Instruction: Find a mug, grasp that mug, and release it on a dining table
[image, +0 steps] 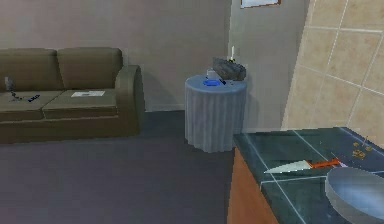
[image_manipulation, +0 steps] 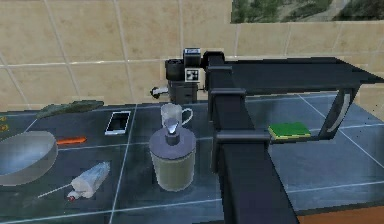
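Observation:
In the arm side view, the dark arm (image_manipulation: 240, 150) rises from the bottom edge to two white marked squares (image_manipulation: 189, 56). Left of them sits the gripper (image_manipulation: 170, 92), above the dark tiled counter (image_manipulation: 300, 165). Just under the gripper is a small pale cup-like thing (image_manipulation: 177, 118) that may be the mug. It overlaps the top of a grey cylindrical canister (image_manipulation: 172, 162) standing on the counter. I cannot tell whether the gripper holds anything or whether the cup rests on the canister.
The counter also carries a phone (image_manipulation: 118, 122), an orange-handled knife (image_manipulation: 68, 142), a grey bowl (image_manipulation: 22, 156), a lying bottle (image_manipulation: 90, 180) and a green sponge (image_manipulation: 290, 130). The forward view has a sofa (image: 70, 90), a small round table with a blue cloth (image: 214, 112) and the counter corner (image: 290, 175).

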